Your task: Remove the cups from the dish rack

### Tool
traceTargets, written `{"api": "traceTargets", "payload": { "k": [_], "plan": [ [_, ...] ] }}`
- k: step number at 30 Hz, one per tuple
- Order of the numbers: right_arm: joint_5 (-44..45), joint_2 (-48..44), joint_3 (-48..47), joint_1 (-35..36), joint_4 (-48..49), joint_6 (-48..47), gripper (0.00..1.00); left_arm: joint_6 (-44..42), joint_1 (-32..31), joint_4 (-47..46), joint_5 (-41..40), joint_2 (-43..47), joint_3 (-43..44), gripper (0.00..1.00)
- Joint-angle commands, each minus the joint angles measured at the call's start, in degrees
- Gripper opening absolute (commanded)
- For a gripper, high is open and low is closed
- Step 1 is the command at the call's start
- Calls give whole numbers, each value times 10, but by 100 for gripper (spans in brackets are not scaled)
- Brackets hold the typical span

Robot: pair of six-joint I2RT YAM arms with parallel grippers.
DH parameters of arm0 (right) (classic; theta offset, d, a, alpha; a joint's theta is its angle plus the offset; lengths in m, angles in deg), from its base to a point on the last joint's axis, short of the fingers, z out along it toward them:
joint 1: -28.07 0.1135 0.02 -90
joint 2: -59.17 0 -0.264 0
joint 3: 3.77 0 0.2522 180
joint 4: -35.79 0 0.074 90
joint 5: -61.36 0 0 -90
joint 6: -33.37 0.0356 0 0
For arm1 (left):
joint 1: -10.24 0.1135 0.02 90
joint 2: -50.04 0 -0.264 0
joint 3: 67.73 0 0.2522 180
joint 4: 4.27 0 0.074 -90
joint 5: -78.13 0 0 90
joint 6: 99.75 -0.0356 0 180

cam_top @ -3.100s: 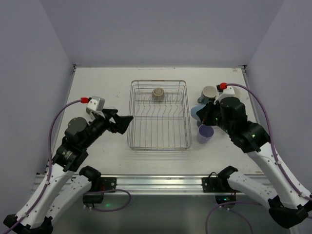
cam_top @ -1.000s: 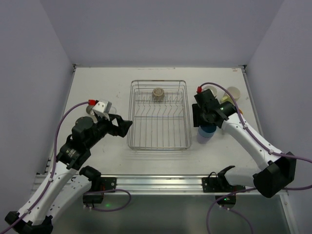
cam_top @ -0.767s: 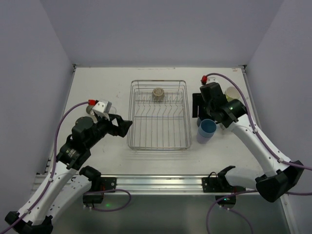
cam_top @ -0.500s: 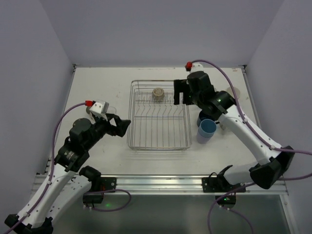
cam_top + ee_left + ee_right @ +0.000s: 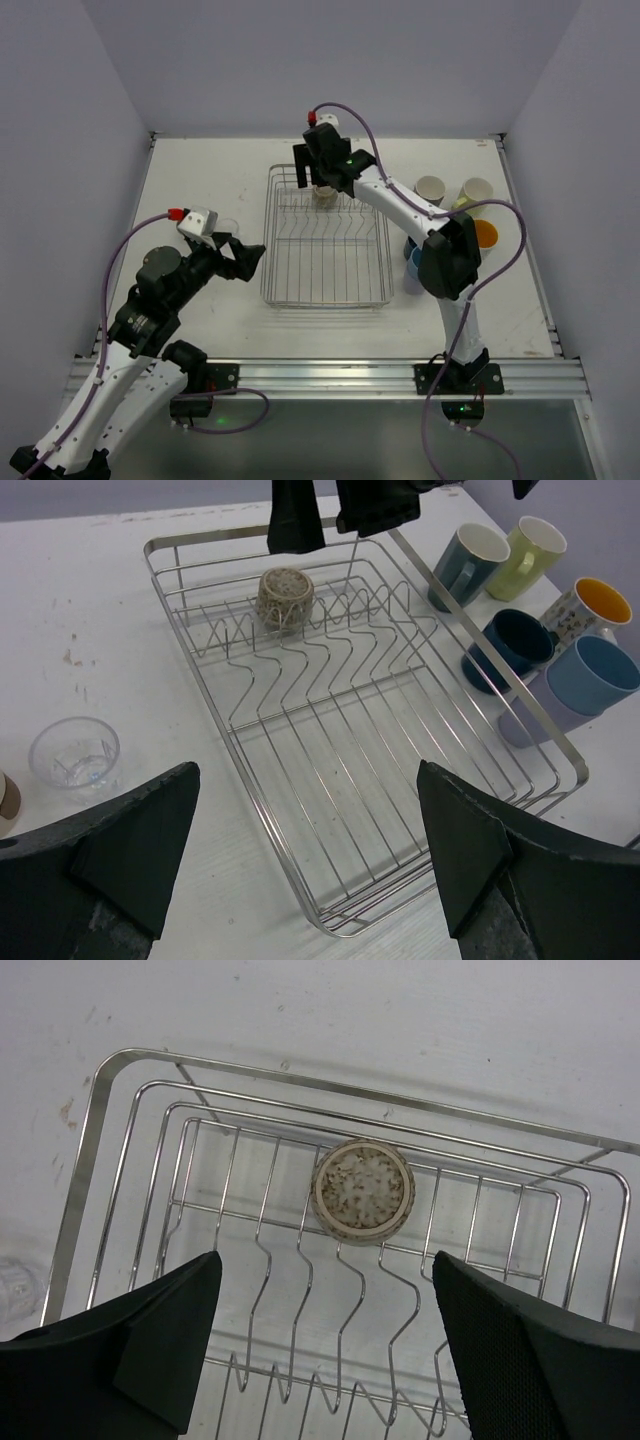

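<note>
The dish rack [image 5: 325, 303] [image 5: 339, 933] [image 5: 75, 1195] holds one of the cups, a beige speckled one [image 5: 323, 192] [image 5: 284, 595] [image 5: 363, 1189], upside down at its far end. My right gripper [image 5: 312, 176] [image 5: 327, 1260] hangs open just above that cup and holds nothing. My left gripper [image 5: 246, 259] [image 5: 307, 770] is open and empty beside the rack's left rim. Right of the rack stand grey-teal [image 5: 470, 562], yellow-green [image 5: 530, 550], orange-lined [image 5: 592, 605], dark blue [image 5: 518, 645], light blue [image 5: 600, 675] and lavender [image 5: 530, 720] cups.
A clear glass [image 5: 75, 752] stands on the table left of the rack, behind my left gripper. The right arm's upper link [image 5: 445, 255] reaches up over the blue cups at the rack's right side. Walls close the table on three sides.
My right gripper opened and left the light blue cup right of the rack, then swept left and away to above the beige cup. The left arm has hardly moved.
</note>
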Motion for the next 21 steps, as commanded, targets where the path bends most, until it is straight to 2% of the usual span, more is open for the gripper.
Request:
{"api": "traceTargets", "payload": {
  "k": [1,16,19,21],
  "plan": [
    [33,23,-45,-4,4,4,88,-11,5,2,14,4,0,94],
    [9,153,-94,-32,2,38,85,-12,12,-5,33,-6,0,94],
    [11,166,-103,-34,4,40,82,-12,14,-5,34,-7,0,94],
    [13,173,-105,-34,7,40,75,-11,14,-5,35,-9,-1,94]
  ]
}}
